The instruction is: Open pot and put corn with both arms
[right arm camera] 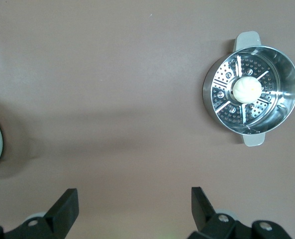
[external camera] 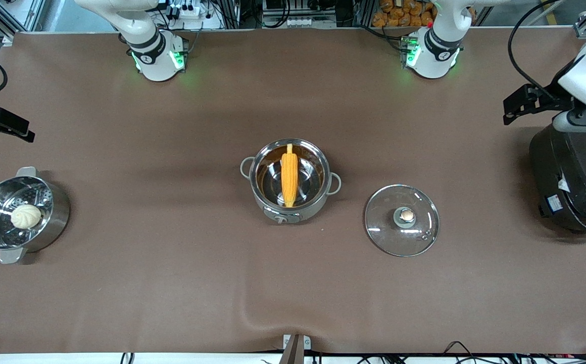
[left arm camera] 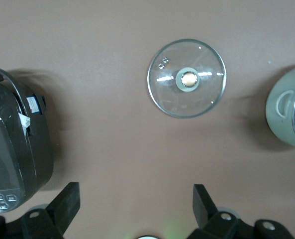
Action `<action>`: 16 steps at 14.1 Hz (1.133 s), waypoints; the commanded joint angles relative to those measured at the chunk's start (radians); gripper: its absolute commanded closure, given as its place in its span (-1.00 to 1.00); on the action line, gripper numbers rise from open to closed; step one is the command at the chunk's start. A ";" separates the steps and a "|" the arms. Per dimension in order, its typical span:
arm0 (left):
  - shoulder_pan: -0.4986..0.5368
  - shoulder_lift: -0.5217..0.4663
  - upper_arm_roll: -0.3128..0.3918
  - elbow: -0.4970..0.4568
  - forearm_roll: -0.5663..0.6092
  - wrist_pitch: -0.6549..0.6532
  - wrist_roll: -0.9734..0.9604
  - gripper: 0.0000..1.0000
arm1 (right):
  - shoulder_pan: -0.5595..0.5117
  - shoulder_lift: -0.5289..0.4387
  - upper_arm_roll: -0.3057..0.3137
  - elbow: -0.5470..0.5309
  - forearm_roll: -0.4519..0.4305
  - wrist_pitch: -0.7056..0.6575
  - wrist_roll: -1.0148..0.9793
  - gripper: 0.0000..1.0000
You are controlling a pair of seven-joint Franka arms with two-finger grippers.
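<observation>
Brown cloth covered the whole table, with one wrinkle at the edge nearest the front camera. Left gripper hung high over the left arm's end of the table, above the black cooker, fingers spread wide with nothing between them. Right gripper hung over the right arm's end near the table edge, fingers likewise apart and empty; the right arm waited while the left moved, both pulled back from the middle. Pot sat open at table centre, control knob facing the front camera. Corn lay inside it, running from the farther rim to the nearer one, pale stub at the farther rim. Glass lid lay flat on the cloth beside the pot toward the left arm's end, knob up, not touching the pot. Steamer pot with a white bun on its insert sat well apart at the right arm's end. Wide bare cloth lay all round the pot.
</observation>
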 commanded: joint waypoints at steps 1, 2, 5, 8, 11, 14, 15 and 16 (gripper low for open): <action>-0.031 -0.020 0.039 0.013 -0.011 -0.044 0.056 -1.00 | -0.012 -0.023 0.014 -0.028 0.020 0.017 0.015 -1.00; -0.048 -0.020 0.079 0.013 -0.011 -0.044 0.056 -1.00 | -0.012 -0.023 0.014 -0.031 0.020 0.017 0.015 -1.00; -0.064 -0.023 0.122 0.013 -0.011 -0.052 0.056 -1.00 | -0.013 -0.017 0.014 -0.024 0.018 0.020 0.015 -1.00; -0.053 -0.021 0.112 0.012 -0.014 -0.058 0.052 -1.00 | -0.013 -0.015 0.014 -0.024 0.020 0.026 0.014 -1.00; -0.051 -0.020 0.110 0.012 -0.014 -0.059 0.050 -1.00 | -0.017 -0.011 0.014 -0.022 0.020 0.046 0.009 -1.00; -0.047 -0.020 0.109 0.012 -0.020 -0.059 0.049 -1.00 | -0.015 -0.012 0.014 -0.022 0.021 0.043 0.020 -1.00; -0.047 -0.020 0.109 0.012 -0.020 -0.059 0.049 -1.00 | -0.018 -0.011 0.014 -0.022 0.024 0.040 0.020 -1.00; -0.045 -0.020 0.109 0.012 -0.020 -0.059 0.047 -1.00 | -0.021 -0.012 0.012 -0.025 0.039 0.035 0.021 -1.00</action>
